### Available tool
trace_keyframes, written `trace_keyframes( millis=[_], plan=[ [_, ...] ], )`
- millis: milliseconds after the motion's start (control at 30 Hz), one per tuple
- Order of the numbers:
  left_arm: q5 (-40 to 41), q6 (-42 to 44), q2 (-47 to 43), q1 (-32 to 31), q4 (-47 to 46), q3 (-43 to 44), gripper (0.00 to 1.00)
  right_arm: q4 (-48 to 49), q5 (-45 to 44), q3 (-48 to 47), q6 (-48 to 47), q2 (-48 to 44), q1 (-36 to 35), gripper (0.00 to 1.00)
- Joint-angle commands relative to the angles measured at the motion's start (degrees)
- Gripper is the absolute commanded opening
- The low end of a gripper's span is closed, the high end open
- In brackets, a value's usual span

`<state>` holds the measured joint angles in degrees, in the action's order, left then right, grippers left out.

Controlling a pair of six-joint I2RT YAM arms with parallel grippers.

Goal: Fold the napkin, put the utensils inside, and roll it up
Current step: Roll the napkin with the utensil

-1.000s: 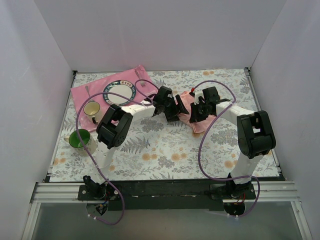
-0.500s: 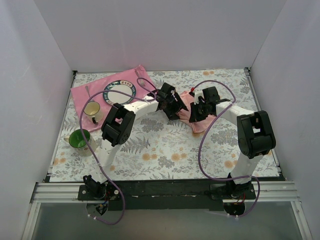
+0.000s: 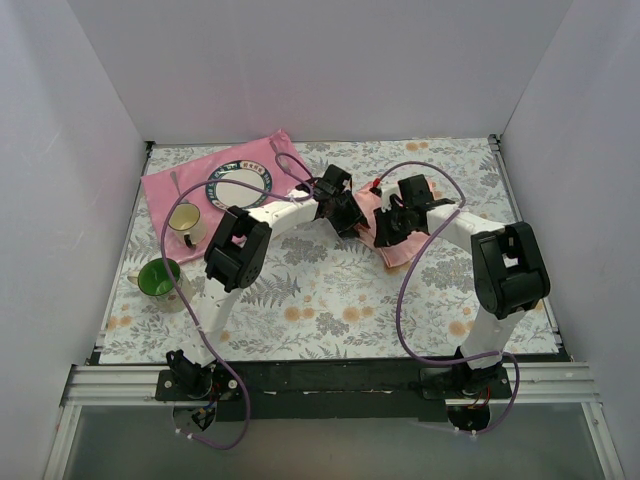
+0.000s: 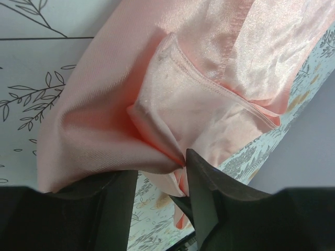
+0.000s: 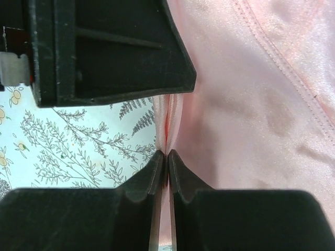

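Left arm has shifted slightly since a second ago: its elbow sits a little further right and the left gripper [image 4: 159, 170] is in about the same place.

The napkin [image 3: 396, 252] lies right of the tabletop's centre, bunched between the two grippers, with a loose tail running toward the near edge. Left wrist view: a hemmed fold of the cloth sags into the gap between the left fingers. It touches the right-hand finger and drapes over the tip of the other. The jaws stand apart at a middling width, with floral tabletop showing through the gap, so no clear clamp there. Right wrist view: the right gripper [image 5: 167, 155] has its jaws almost together, pinching a thin doubled edge of the napkin.

From above, both grippers cover most of the napkin, so its fold lines cannot be read; only the tail and a strip between the wrists show. A black block fills the upper left of the right wrist view, cut off by the frame, and what it belongs to is unclear. Both wrist views crop the cloth.

Also changed: the right gripper has slid slightly toward the left one, and the pink strip between them is narrower. The hot-pink mat [image 3: 165, 190] at the far left corner, the plate [image 3: 240, 187], the cream mug [image 3: 185, 218] and the green mug [image 3: 157, 278] have stayed put.
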<state>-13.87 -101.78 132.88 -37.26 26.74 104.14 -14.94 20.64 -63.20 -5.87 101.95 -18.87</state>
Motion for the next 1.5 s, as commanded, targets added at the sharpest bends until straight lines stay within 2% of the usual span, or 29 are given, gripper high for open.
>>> trace_keyframes(
  millis=[0, 100, 167, 367, 600, 700, 733, 833, 1133, 1467],
  plan=[
    [1.7, 2.2, -0.5, -0.1, 2.6, 3.1, 0.38, -0.1, -0.4, -0.6, -1.6, -2.7, -0.9, 0.15],
    [2.1, 2.7, -0.3, -0.1, 2.8, 3.8, 0.29, -0.2, -0.3, -0.3, -1.6, -3.1, -0.8, 0.17],
    [1.6, 2.8, -0.4, -0.1, 2.8, 3.9, 0.22, -0.4, 0.0, -0.6, -1.3, -3.2, -0.8, 0.23],
    [1.5, 3.4, -1.2, -0.1, 3.0, 3.0, 0.18, -3.4, 1.6, -4.2, 2.7, -3.8, 0.0, 0.37],
    [0.5, 3.3, -1.8, -0.1, 2.4, 2.1, 0.17, -4.7, 0.8, -8.3, 5.4, -3.2, 3.4, 0.41],
    [0.3, 3.3, -2.2, -0.1, 2.1, 2.3, 0.16, -4.7, 0.8, -10.5, 5.4, -0.2, 3.8, 0.35],
    [0.3, 3.2, -2.4, -0.1, 2.1, 2.3, 0.15, -4.8, 0.5, -11.1, 5.4, 0.8, 3.8, 0.27],
    [0.2, 3.0, -2.8, -0.1, 1.8, 2.2, 0.15, -4.6, -0.3, -12.4, 5.4, 4.1, 3.8, 0.18],
    [-0.5, 2.5, -3.3, -0.2, 0.9, 1.5, 0.13, -2.3, -2.7, -11.9, 6.0, 7.4, 3.8, 0.13],
    [-0.7, 2.5, -3.9, -0.3, 0.4, 1.8, 0.12, -0.7, -0.7, -9.6, 6.0, 8.9, 3.8, 0.11]
  ],
)
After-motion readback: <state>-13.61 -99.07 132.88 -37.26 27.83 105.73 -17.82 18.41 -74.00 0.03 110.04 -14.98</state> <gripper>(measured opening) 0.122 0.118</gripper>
